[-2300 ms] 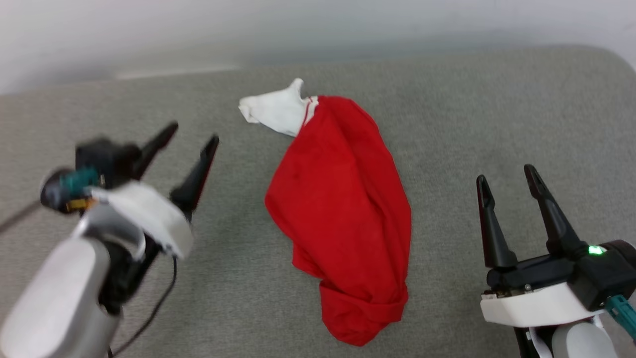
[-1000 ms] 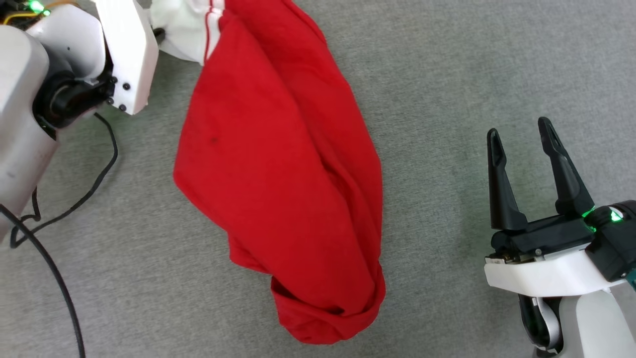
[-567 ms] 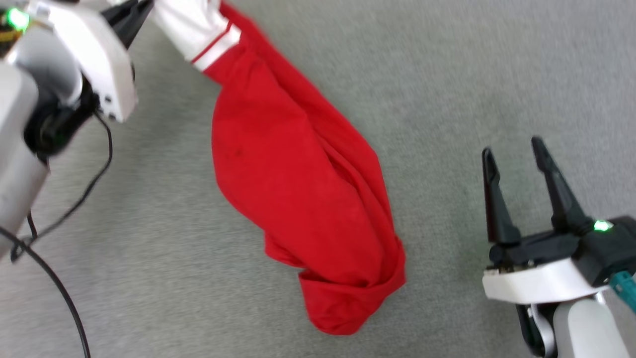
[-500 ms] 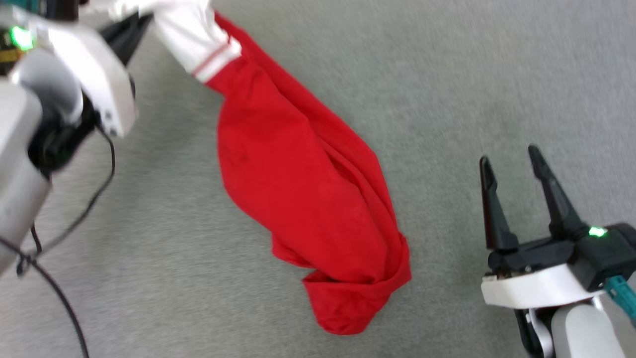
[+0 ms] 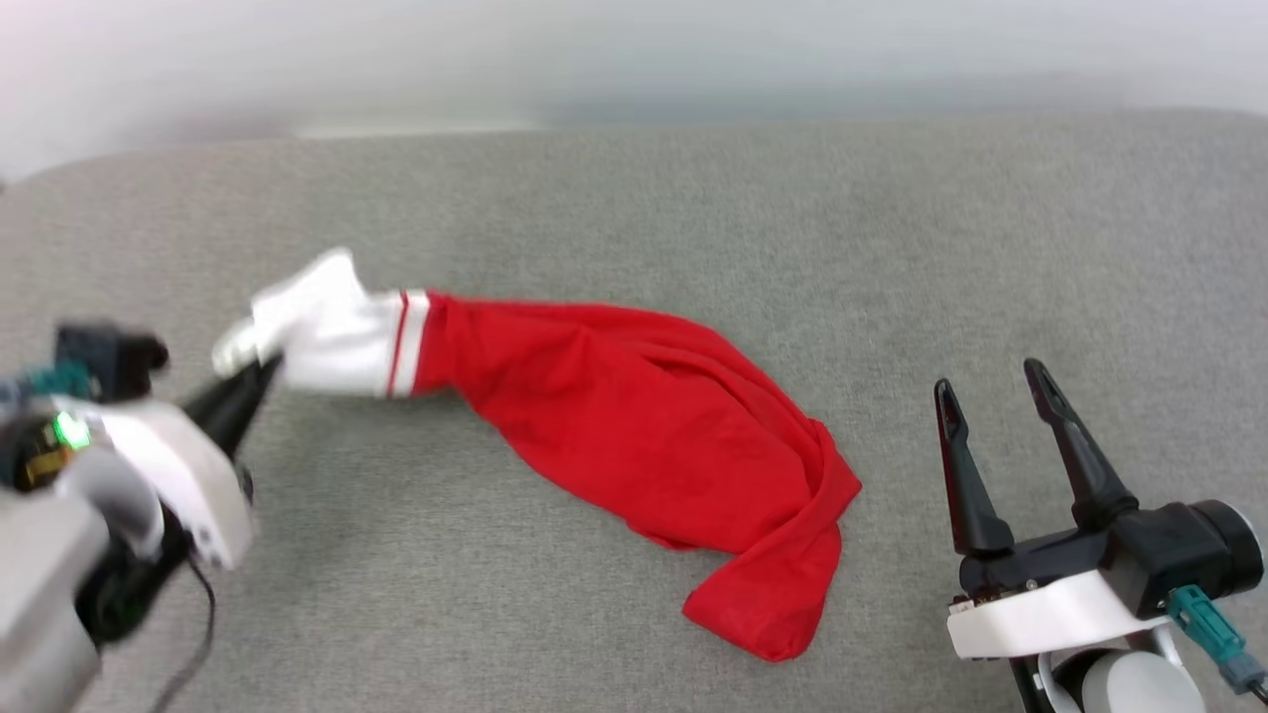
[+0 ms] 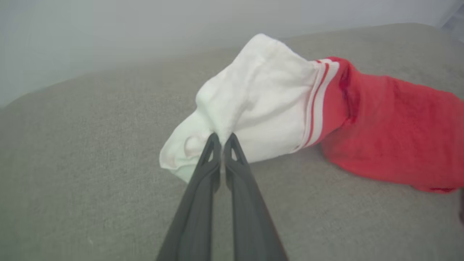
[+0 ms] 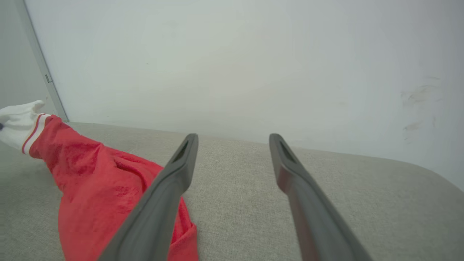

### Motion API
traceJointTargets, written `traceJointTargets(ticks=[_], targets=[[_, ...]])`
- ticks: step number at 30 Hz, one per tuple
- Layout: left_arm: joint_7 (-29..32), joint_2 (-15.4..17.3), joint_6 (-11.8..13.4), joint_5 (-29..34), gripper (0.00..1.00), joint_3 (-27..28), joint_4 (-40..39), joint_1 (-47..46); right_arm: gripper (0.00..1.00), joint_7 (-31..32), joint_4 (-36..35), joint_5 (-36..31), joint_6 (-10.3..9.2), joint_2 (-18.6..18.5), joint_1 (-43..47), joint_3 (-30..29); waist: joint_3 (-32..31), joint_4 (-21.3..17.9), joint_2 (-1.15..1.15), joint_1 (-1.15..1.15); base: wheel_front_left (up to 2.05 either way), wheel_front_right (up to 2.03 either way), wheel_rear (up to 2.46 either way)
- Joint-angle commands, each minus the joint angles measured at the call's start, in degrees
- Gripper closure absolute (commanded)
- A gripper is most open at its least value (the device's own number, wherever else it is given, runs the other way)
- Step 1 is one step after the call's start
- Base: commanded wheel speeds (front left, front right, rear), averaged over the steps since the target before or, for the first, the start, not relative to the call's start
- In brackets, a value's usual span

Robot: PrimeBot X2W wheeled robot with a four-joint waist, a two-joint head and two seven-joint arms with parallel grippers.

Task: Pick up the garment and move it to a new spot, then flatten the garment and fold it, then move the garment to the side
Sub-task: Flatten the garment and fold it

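**Garment, red, held by one sleeve: first step in hand**

**Item.** Garment (image 5: 634, 426): red body, white sleeve (image 5: 332, 337), red-and-white trim (image 5: 401, 342) where the two join. No print shows on the side facing up.

**Location.** On the grey surface (image 5: 634, 218), strung out like a rope. It runs from the sleeve at the left to a rolled, bunched end at the lower right. The body rests on the surface. The sleeve end looks raised a little at the grip.

**Left gripper** (image 6: 222, 137). Fingers pressed together, pinching a fold of the sleeve near its cuff.

**Right gripper** (image 5: 988, 378). Fingers spread wide, holding nothing. It hovers near the bunched end, apart from it, with the wall (image 7: 232, 54) beyond.

**Step, as judged.** The first one: pick up and move to a new spot. The grip is made, but the garment is neither flat nor folded.

**Next move, as judged.**
- The sleeve needs to be set down at the chosen spot and let go.
- Flattening will likely need both grippers. The body is twisted and rolled on itself, so its hem or shoulders must be found and drawn apart.
- The right gripper is well placed to take the bunched end.

**Caution.**
- A one-point pinch on thin jersey may slip.
- Pulling by the sleeve alone would probably tighten the rope rather than open it.
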Motion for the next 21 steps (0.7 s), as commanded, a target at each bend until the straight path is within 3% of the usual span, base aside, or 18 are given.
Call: traceJointTargets(ticks=[1,2,5,9,12,17,21], targets=[[-1.0,-0.2,0.5,-0.5,1.0,-0.5,0.2,2.6,0.0,-0.1,0.4,0.1,-0.04,0.1,0.9,0.0,-1.7,1.0,0.0,0.02,0.0,0.0,0.0],[-1.6,-0.4,0.9,-0.7,0.98,-0.8,0.7,4.2,0.0,-0.1,0.6,0.1,-0.04,0.1,1.1,0.1,-2.1,1.2,0.0,0.02,0.0,0.0,0.0],[-3.2,-1.1,2.3,0.0,0.0,-2.1,2.0,8.0,0.0,-0.1,1.0,0.1,-0.04,0.1,1.7,0.4,-3.3,1.5,0.0,0.02,0.0,0.0,0.0],[-5.7,-2.7,3.9,3.1,0.0,-3.3,3.2,10.2,0.0,-0.1,1.5,-0.3,-0.04,0.1,2.1,0.6,-4.5,1.8,0.0,0.02,0.0,0.0,0.0],[-7.1,-4.8,5.9,3.9,0.0,0.5,2.7,10.8,0.0,-0.1,1.5,-0.4,-0.04,0.1,2.5,0.3,-5.3,2.1,0.0,0.02,0.0,0.0,0.0],[-7.2,-8.5,10.1,13.5,0.0,16.1,-6.5,15.4,0.0,-0.1,1.1,-0.3,-0.04,0.1,3.3,0.3,-6.6,2.5,0.0,0.02,0.0,0.0,0.0],[-7.3,-13.4,11.8,22.3,0.0,28.8,-16.8,23.4,0.0,-0.1,0.4,-0.1,-0.04,0.1,3.9,0.3,-7.4,2.4,0.0,0.02,0.0,0.0,0.0]])
